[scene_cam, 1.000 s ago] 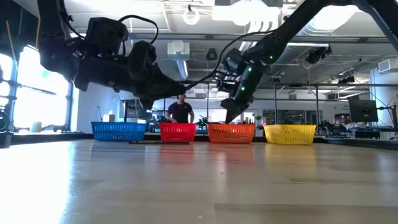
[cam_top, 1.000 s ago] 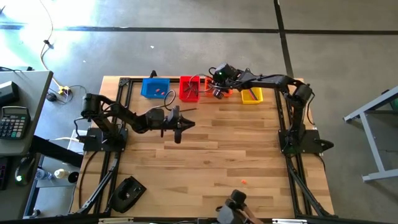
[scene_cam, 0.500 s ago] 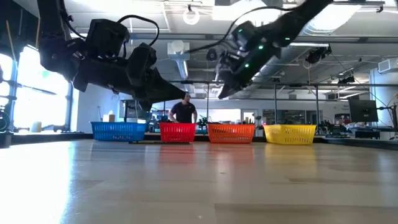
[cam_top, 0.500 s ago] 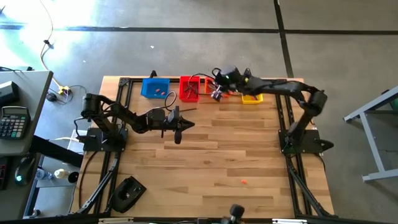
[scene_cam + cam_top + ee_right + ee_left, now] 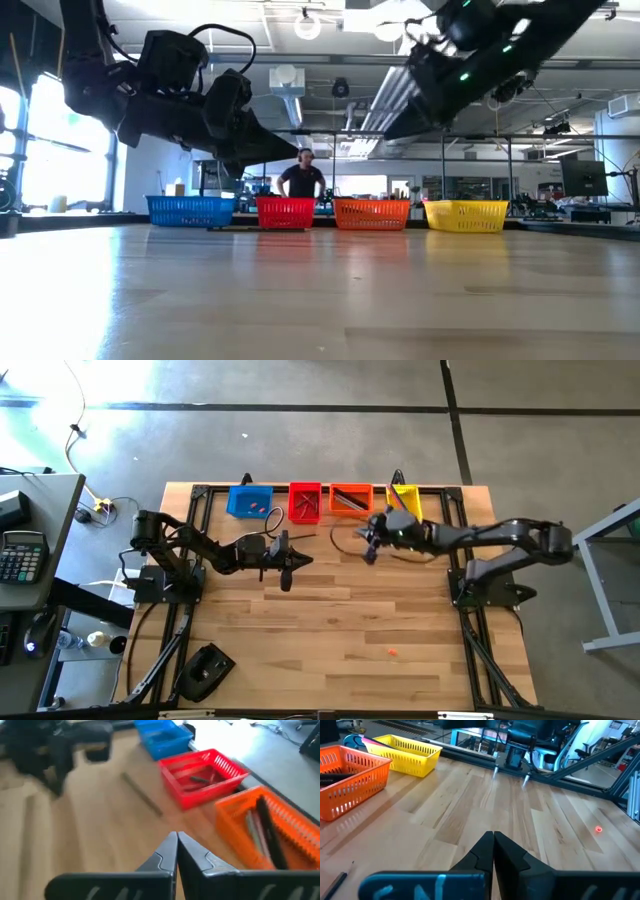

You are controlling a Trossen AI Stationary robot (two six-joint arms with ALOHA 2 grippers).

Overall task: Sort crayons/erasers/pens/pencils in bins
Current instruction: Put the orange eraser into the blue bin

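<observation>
Four bins stand in a row at the table's far edge: blue (image 5: 249, 501), red (image 5: 305, 502), orange (image 5: 350, 499) and yellow (image 5: 405, 501). The blue bin holds small pink-red erasers (image 5: 260, 508). The red and orange (image 5: 260, 827) bins hold thin sticks. One tiny red eraser (image 5: 392, 653) lies alone on the table near the near edge and also shows in the left wrist view (image 5: 598, 829). A thin dark stick (image 5: 142, 795) lies on the table near the red bin. My left gripper (image 5: 285, 568) hovers shut and empty over the table's middle left. My right gripper (image 5: 368, 547) hovers shut and empty, nearer than the orange bin.
Black frame rails run along the table's left, right and far edges (image 5: 200, 490). A person (image 5: 303, 180) stands in the room beyond the red bin. Bare wood lies between the two grippers and the near edge.
My right gripper has risen from over the orange bin and drawn back toward the table's near edge and a little to the right; it now hangs over bare wood in front of the bins.
</observation>
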